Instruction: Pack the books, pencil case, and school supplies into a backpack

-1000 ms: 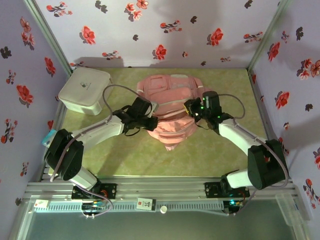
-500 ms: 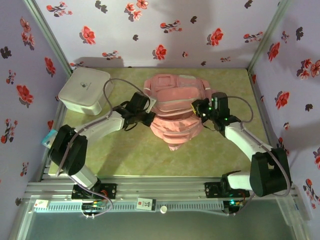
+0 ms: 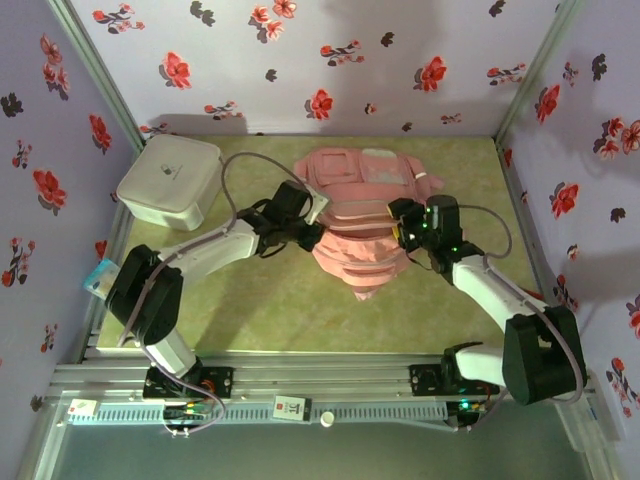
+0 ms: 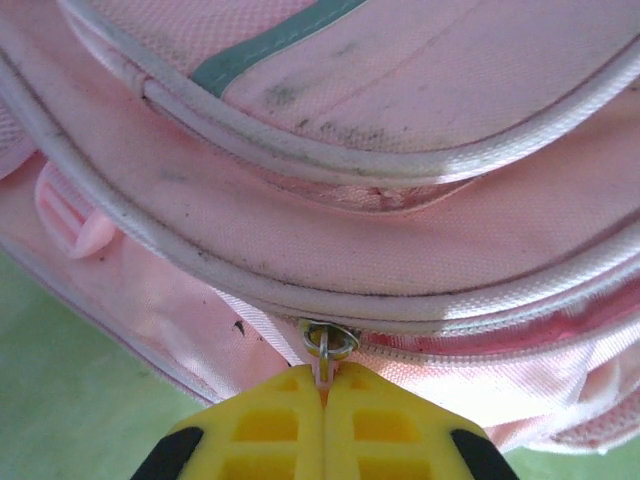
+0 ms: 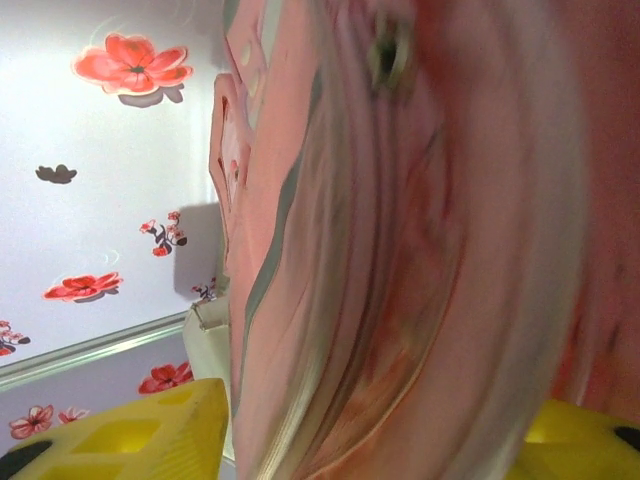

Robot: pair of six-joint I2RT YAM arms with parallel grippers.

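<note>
Backpack [image 3: 358, 215] takes up centre of green mat [image 3: 290, 310], w/ left arm [image 3: 215, 250] & right arm [image 3: 480, 280] angled in at its sides. White box [image 3: 170, 180] blocks far-left corner. Mat strip nearer than pack is free; walls [image 3: 250, 100] hem in 3 sides

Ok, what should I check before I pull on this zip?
1. Left gripper shut on the zip pull: ok.
2. Zip track beyond the pull free of snagged fabric: cannot tell.
3. Right gripper holding the backpack steady: cannot tell; its fingers stand apart with fabric between them.
4. Backpack lying fully on the table: ok.
5. White box apart from both grippers: ok.
</note>
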